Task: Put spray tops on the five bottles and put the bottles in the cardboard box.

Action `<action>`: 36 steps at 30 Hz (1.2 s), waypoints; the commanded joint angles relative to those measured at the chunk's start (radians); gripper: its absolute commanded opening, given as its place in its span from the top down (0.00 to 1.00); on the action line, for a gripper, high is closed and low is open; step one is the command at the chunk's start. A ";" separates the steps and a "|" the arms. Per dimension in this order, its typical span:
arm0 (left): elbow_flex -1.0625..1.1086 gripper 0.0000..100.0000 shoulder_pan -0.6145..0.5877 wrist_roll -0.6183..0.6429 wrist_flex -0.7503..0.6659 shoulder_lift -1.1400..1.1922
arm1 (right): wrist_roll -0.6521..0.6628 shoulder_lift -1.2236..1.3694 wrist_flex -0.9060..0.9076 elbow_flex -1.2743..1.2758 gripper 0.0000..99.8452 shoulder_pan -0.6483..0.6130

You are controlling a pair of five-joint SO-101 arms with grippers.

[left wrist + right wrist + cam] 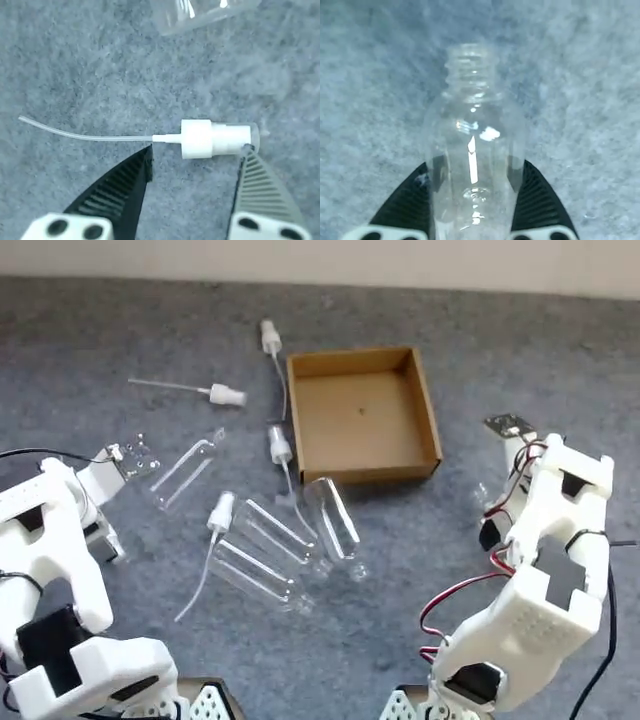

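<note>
The spread left gripper (197, 151) may flick the round spray top (212, 139) aside on closing; the right gripper (476, 180) pinches a bottle (472, 115).

The cardboard box (366, 472) stood open-topped, reachable from above. Bottles (330, 518) and spray tops (279, 447) crowded the worktop (560, 370) at its left and front.

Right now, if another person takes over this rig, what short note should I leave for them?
Left end effector: open, fingers either side of a spray top lying flat.
Right end effector: shut on an uncapped bottle.
Four more bottles and four more spray tops lie loose beside the cardboard box, which is empty.
Done: nothing capped, nothing boxed.
Left: cap all five bottles, then box them.
</note>
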 commanded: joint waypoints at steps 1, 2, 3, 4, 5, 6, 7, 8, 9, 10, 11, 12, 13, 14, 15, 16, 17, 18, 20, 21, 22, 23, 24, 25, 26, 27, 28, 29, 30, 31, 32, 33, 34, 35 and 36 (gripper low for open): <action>-0.007 0.75 -0.002 -0.612 -0.018 0.013 | 0.005 -0.019 0.013 -0.007 1.00 -0.022; -0.007 0.75 -0.007 -0.560 -0.018 0.012 | 0.005 -0.019 0.013 -0.007 1.00 -0.022; -0.008 0.75 -0.015 -0.519 -0.018 0.012 | 0.003 -0.019 0.013 -0.007 1.00 -0.022; -0.008 0.75 -0.031 -0.496 -0.017 0.012 | 0.003 -0.019 0.013 -0.007 1.00 -0.022; -0.008 0.75 -0.048 -0.502 -0.009 0.012 | 0.003 -0.019 0.013 -0.007 1.00 -0.021; -0.008 0.75 -0.062 -0.520 -0.002 0.012 | 0.003 -0.019 0.013 -0.007 1.00 -0.021; -0.008 0.75 -0.074 -0.545 0.005 0.012 | 0.003 -0.019 0.013 -0.007 1.00 -0.021; -0.008 0.75 -0.084 -0.572 0.011 0.012 | 0.003 -0.019 0.013 -0.007 1.00 -0.021; -0.008 0.75 -0.090 -0.595 0.018 0.012 | 0.003 -0.019 0.013 -0.007 1.00 -0.022; -0.008 0.75 -0.096 -0.620 0.029 0.012 | 0.003 -0.019 0.013 -0.007 1.00 -0.024; -0.008 0.75 -0.101 -0.641 0.034 0.012 | 0.003 -0.019 0.013 -0.007 1.00 -0.024; -0.008 0.75 -0.104 -0.655 0.035 0.013 | 0.003 -0.019 0.012 -0.007 1.00 -0.024; -0.008 0.75 -0.101 -0.657 0.035 0.016 | 0.003 -0.019 0.012 -0.007 1.00 -0.024; -0.008 0.75 -0.097 -0.657 0.034 0.019 | 0.003 -0.018 0.012 -0.005 1.00 -0.022; -0.008 0.75 -0.094 -0.655 0.034 0.021 | 0.003 -0.018 0.012 -0.005 1.00 -0.022; -0.008 0.75 -0.084 -0.654 0.034 0.021 | 0.003 -0.018 0.013 -0.005 1.00 -0.022; -0.008 0.75 -0.077 -0.654 0.034 0.021 | 0.003 -0.018 0.013 -0.005 1.00 -0.022; -0.008 0.75 -0.074 -0.654 0.038 0.021 | 0.003 -0.018 0.015 -0.005 1.00 -0.022; -0.002 0.75 -0.073 -0.652 0.041 0.021 | 0.003 -0.018 0.015 -0.005 1.00 -0.018; 0.016 0.75 -0.076 -0.652 0.040 0.019 | 0.003 -0.018 0.015 -0.005 1.00 -0.016; 0.035 0.75 -0.077 -0.651 0.038 0.012 | 0.003 -0.018 0.015 -0.005 1.00 -0.015; 0.056 0.76 -0.085 -0.641 0.038 0.012 | 0.003 -0.018 0.015 -0.005 1.00 -0.015; 0.071 0.79 -0.091 -0.620 0.038 0.012 | 0.003 -0.018 0.015 -0.004 1.00 -0.015; 0.082 0.82 -0.093 -0.594 0.038 0.010 | 0.003 -0.018 0.015 -0.004 1.00 -0.015; 0.091 0.86 -0.093 -0.565 0.040 0.010 | 0.003 -0.018 0.015 -0.004 1.00 -0.015; 0.097 0.90 -0.093 -0.532 0.040 0.010 | 0.003 -0.018 0.015 -0.004 1.00 -0.015; 0.102 0.94 -0.093 -0.502 0.040 0.010 | 0.003 -0.018 0.015 -0.004 1.00 -0.015; 0.102 0.97 -0.091 -0.473 0.040 0.010 | 0.003 -0.018 0.015 -0.004 1.00 -0.016; 0.104 0.99 -0.091 -0.446 0.041 0.010 | 0.003 -0.018 0.015 -0.004 1.00 -0.016; 0.099 1.00 -0.091 -0.420 0.041 0.010 | 0.003 -0.018 0.015 -0.004 1.00 -0.016; 0.097 0.99 -0.091 -0.391 0.041 0.008 | 0.003 -0.018 0.015 -0.004 1.00 -0.016; 0.093 0.99 -0.091 -0.362 0.041 0.007 | 0.003 -0.018 0.015 -0.004 1.00 -0.016; 0.081 0.99 -0.091 -0.328 0.043 -0.004 | 0.003 -0.019 0.015 -0.004 1.00 -0.016; 0.068 0.99 -0.091 -0.285 0.057 -0.022 | 0.003 -0.021 0.015 -0.005 1.00 -0.016; 0.053 0.99 -0.091 -0.236 0.081 -0.045 | 0.003 -0.022 0.015 -0.005 1.00 -0.016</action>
